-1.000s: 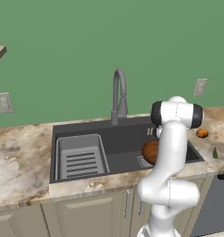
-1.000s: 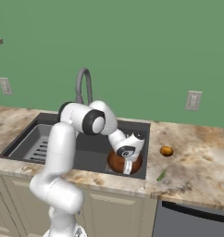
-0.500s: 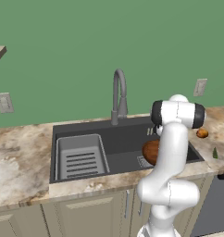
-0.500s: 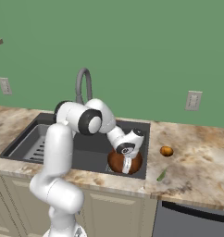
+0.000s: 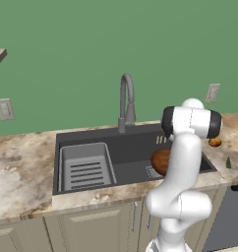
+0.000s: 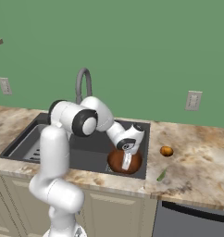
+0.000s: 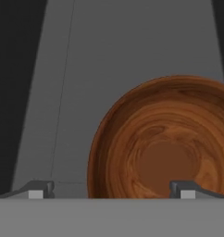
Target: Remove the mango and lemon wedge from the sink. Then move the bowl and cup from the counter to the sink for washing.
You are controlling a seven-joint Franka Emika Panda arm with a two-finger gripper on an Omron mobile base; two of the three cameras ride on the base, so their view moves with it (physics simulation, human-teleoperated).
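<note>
The reddish-brown bowl [image 6: 124, 162] [image 5: 160, 161] [image 7: 164, 148] rests in the right part of the dark sink [image 6: 88, 153] [image 5: 133, 147]. My gripper [image 6: 127, 163] [image 7: 111, 192] hangs just above it, open, with the bowl's rim between the two fingertips [image 7: 40, 190] and nothing gripped. The mango [image 6: 166, 151] [image 5: 215, 142] lies on the marbled counter [image 6: 197, 162] right of the sink. The lemon wedge [image 6: 161, 175] [image 5: 228, 162] lies nearer the counter's front edge. The cup is out of view.
A grey gooseneck faucet [image 5: 126, 101] [image 6: 83, 83] stands behind the sink. A lighter slotted tray insert [image 5: 86, 165] fills the basin's left half. Wall outlets [image 6: 193, 100] [image 5: 4, 109] sit on the green wall. A dark appliance [image 6: 192, 222] sits below the counter at right.
</note>
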